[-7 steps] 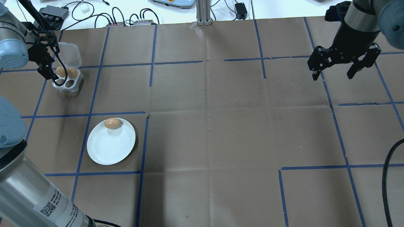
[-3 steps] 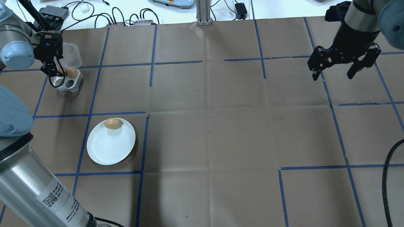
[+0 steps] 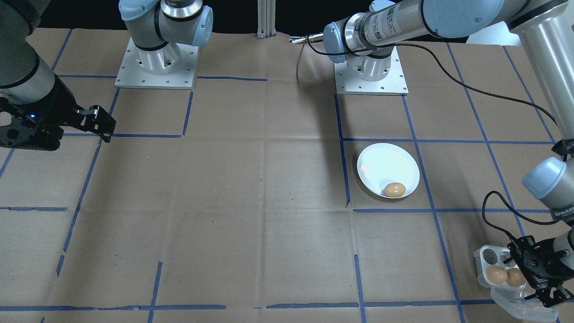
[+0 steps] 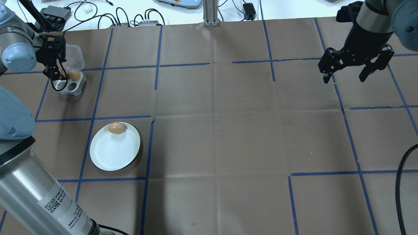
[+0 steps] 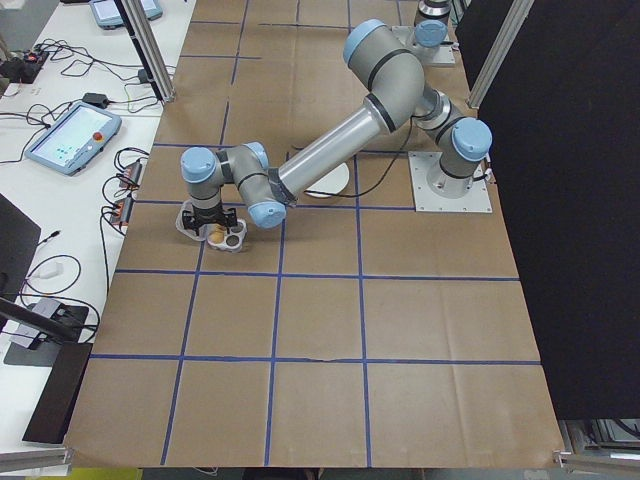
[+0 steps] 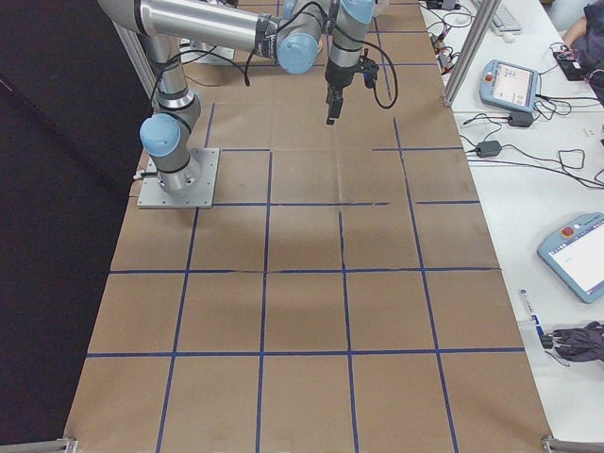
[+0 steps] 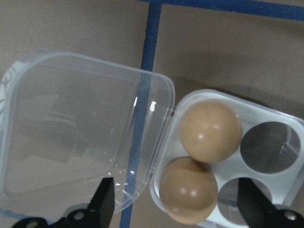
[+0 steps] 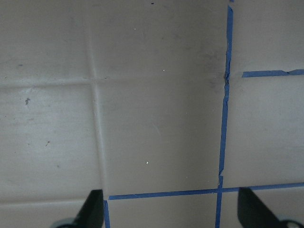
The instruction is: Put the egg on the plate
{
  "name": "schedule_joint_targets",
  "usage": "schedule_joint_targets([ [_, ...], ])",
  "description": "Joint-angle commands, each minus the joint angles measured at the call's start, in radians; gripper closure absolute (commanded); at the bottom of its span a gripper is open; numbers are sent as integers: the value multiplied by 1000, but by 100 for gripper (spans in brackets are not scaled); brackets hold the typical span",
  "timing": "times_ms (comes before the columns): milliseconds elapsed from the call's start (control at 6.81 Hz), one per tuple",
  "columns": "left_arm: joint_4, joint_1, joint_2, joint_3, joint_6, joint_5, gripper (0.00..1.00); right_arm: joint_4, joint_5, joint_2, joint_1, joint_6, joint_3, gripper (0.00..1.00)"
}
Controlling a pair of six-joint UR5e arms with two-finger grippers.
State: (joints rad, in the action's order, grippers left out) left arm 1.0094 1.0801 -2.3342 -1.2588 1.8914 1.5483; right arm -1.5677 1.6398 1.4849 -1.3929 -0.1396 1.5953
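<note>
The white plate (image 4: 112, 155) (image 3: 385, 166) lies at the table's left in the overhead view, with one brown egg (image 4: 116, 127) (image 3: 394, 189) on its far rim. Two more eggs (image 7: 210, 131) (image 7: 189, 191) sit in a clear four-cup tray (image 4: 75, 90) (image 3: 486, 259) (image 7: 268, 108) with its lid (image 7: 71, 133) swung open. My left gripper (image 4: 55, 74) (image 7: 178, 209) hovers open just above the tray, its fingers either side of the nearer egg and apart from it. My right gripper (image 4: 345, 77) (image 8: 173, 211) hangs open over bare table at the far right.
Brown paper with blue tape lines covers the table (image 4: 228, 130). Cables and power boxes (image 4: 130, 19) lie beyond the far edge. The tray's other two cups (image 7: 266, 147) hold nothing. The left arm's big links (image 4: 19, 182) loom over the near left corner.
My left gripper has shifted over the egg tray and turned at the wrist, now covering one of its eggs in the overhead view. The right arm, plate and its egg are unmoved.
</note>
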Motion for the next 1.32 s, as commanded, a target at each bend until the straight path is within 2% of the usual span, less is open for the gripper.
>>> schedule_joint_targets([
  [0, 1, -20, -14, -1, 0, -25, 9, 0, 0, 0, 0, 0, 0, 0],
  [294, 5, -20, -13, -1, -3, -27, 31, 0, 0, 0, 0, 0, 0, 0],
  [588, 12, -17, -10, -1, -6, -28, 44, 0, 0, 0, 0, 0, 0, 0],
  [881, 12, -17, 6, -2, -6, -25, 77, 0, 0, 0, 0, 0, 0, 0],
  [1028, 14, -17, 6, -4, -6, -25, 90, 0, 0, 0, 0, 0, 0, 0],
  [1175, 14, -16, 15, -4, -8, -24, 99, 0, 0, 0, 0, 0, 0, 0],
])
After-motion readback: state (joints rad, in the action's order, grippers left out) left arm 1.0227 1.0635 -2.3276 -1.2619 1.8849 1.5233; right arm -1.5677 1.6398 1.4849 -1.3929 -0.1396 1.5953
